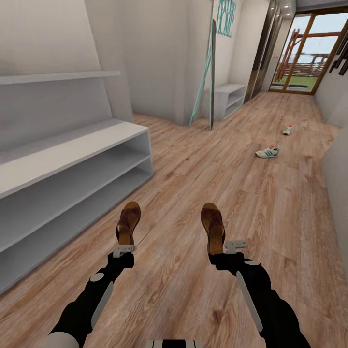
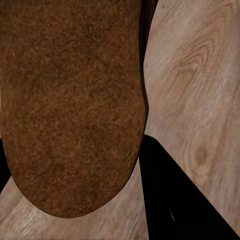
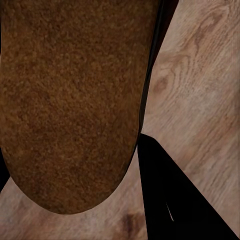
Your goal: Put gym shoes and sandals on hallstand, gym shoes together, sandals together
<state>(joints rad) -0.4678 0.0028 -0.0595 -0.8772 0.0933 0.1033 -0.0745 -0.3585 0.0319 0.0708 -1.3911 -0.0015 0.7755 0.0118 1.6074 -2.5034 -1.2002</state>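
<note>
Standing beside the robot, I see it hold one brown sandal in each arm. The left end effector [image 1: 124, 247] is clamped on the heel of the left sandal [image 1: 129, 221], and the right end effector [image 1: 232, 245] grips the right sandal [image 1: 213, 225] the same way, both shoes pointing forward above the corridor floor [image 1: 193, 159]. In the left wrist view the sandal's suede-like footbed [image 2: 70, 105] looms close, with planks showing beyond it; the right wrist view shows the same of the other sandal [image 3: 70, 100].

The hallstand [image 1: 72, 145] sits just to the robot's left, its flat top and both open tiers bare as far as I can see. So I judge the sandals are collected but not yet placed.

The two gym shoes lie on the floor well down the corridor to the right: the nearer sneaker [image 1: 268, 152] and the farther one [image 1: 288, 130], apart from each other. Both have yet to be fetched and set side by side on the rack, so under half the work looks done.
</note>
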